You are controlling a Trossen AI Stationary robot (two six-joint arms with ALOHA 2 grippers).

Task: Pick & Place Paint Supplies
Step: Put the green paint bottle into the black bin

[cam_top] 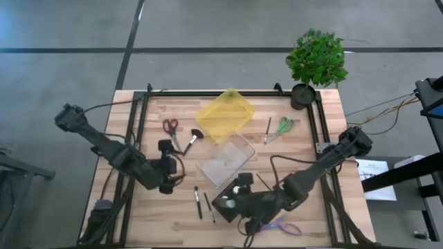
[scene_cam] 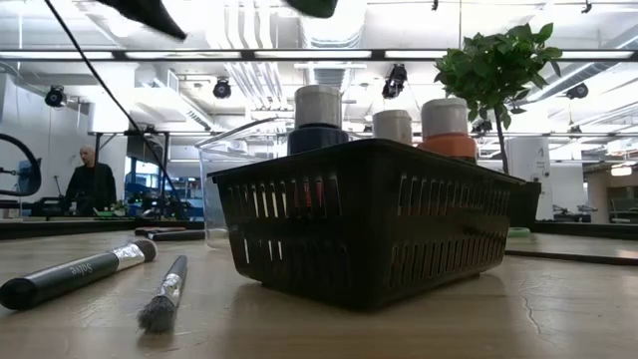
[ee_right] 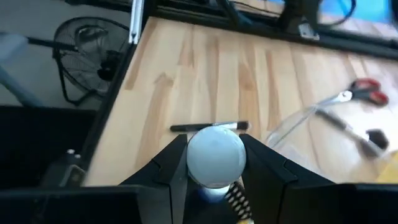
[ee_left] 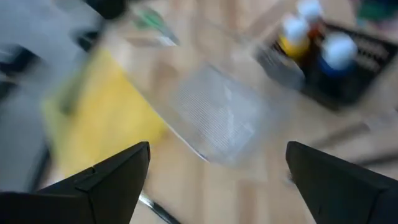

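A black basket (scene_cam: 369, 224) near the table's front holds white-capped paint bottles, among them a dark blue one (scene_cam: 319, 130) and an orange one (scene_cam: 446, 145). My right gripper (ee_right: 214, 142) hangs over the basket's left end (cam_top: 232, 204), shut on another white-capped bottle (ee_right: 214, 155); its body is hidden. Two brushes (cam_top: 202, 204) lie flat on the wood left of the basket. My left gripper (ee_left: 217, 180) is open and holds nothing, raised above the table left of the clear container (cam_top: 227, 160). My right gripper pinches the bottle's round white cap (ee_right: 191, 157) by its sides between the two fingers. The fingers slant down toward the table's left edge. The cap's top faces the wrist camera and hides the rest of the bottle, apart from a bluish patch just below it.
A yellow container (cam_top: 225, 114) stands at the far middle. Red scissors (cam_top: 170, 126) and a dark-tipped brush (cam_top: 194, 138) lie left of it, green scissors (cam_top: 284, 126) and a thin brush (cam_top: 268, 129) right. Purple scissors (cam_top: 284, 227) lie near front; a potted plant (cam_top: 315, 62) stands far right.
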